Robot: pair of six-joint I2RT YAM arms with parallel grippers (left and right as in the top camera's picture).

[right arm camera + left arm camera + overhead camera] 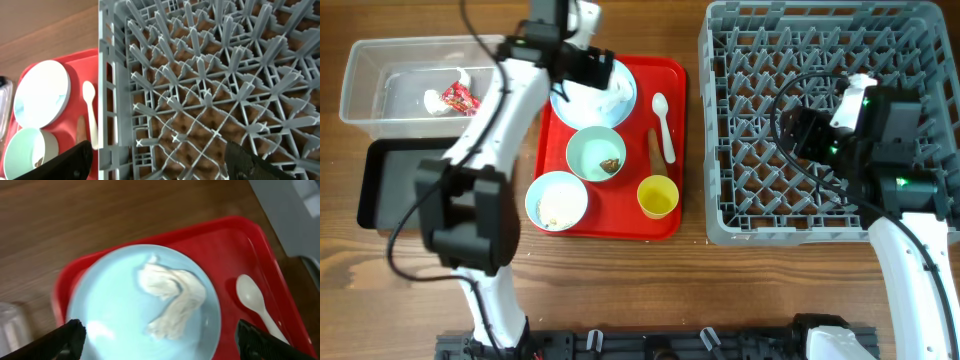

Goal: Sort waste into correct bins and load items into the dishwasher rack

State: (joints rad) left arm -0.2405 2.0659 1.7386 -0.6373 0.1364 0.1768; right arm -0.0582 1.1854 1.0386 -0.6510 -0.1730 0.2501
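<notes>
My left gripper (588, 68) is open and empty just above the pale blue plate (605, 105) on the red tray. In the left wrist view its fingers (160, 335) straddle the plate (110, 305), which holds white crumpled tissue (172, 295); the white spoon (255, 300) lies to the right. One bowl (590, 150) holds a brown lump (610, 165), the other (557, 200) holds rice. The yellow cup (658, 196) and carrot-like stick (656, 148) stand on the tray. My right gripper (800, 130) is open and empty over the grey rack (820, 210).
The clear tub (370, 70) at the far left holds a red-and-white wrapper (460, 97) and white tissue (432, 100). The black tray (380, 190) lies in front of it. The red serving tray (620, 222) sits between the bins and the rack (200, 75).
</notes>
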